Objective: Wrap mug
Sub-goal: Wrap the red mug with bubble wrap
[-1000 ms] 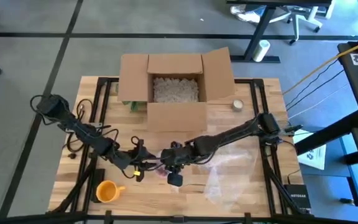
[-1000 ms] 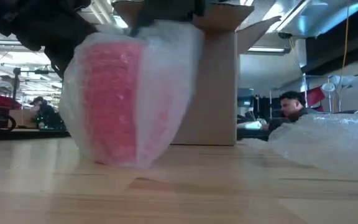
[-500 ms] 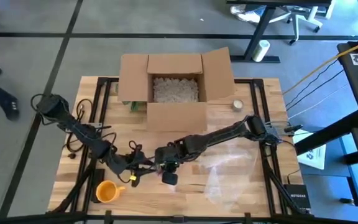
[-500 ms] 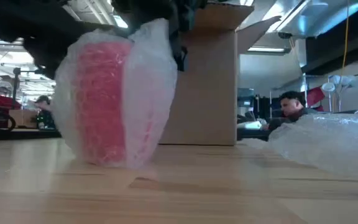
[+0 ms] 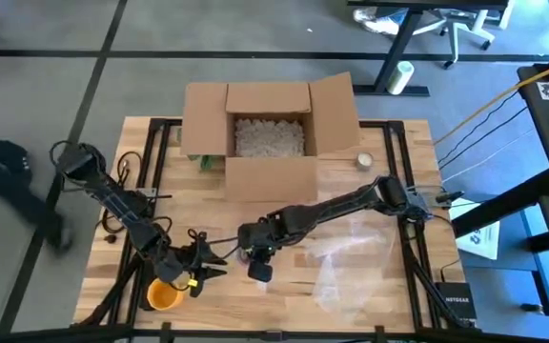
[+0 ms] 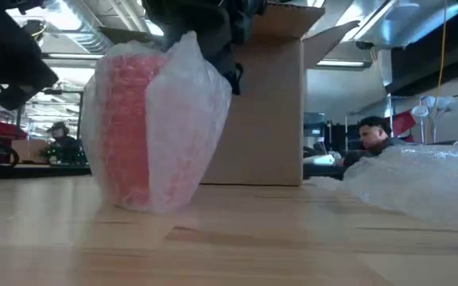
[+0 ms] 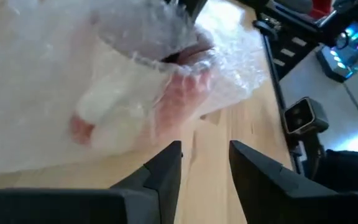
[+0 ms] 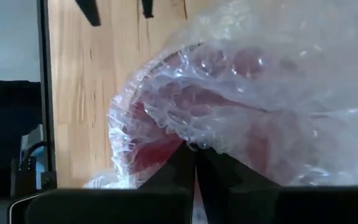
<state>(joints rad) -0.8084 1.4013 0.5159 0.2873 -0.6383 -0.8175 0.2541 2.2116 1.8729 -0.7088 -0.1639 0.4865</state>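
Left gripper (image 5: 198, 272) is withdrawn to 8 o'clock, fingers open. Bubble wrap (image 6: 183, 119) around the red mug (image 6: 130, 127) is pinched by the right gripper (image 5: 253, 255) alone; wrap unsecured.

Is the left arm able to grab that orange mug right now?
Probably yes. The left gripper, open and empty, hangs right beside the orange mug at the table's front edge, with nothing between them. The right gripper is busy pinching the bubble-wrapped red mug.

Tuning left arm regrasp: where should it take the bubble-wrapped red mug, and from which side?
Probably the loose flap of bubble wrap standing proud of the red mug, approached from the left gripper's own side. The mug stands upright on the table, the right gripper pinches wrap on top, so the side flap is free. The left fingers are apart, facing the bundle.
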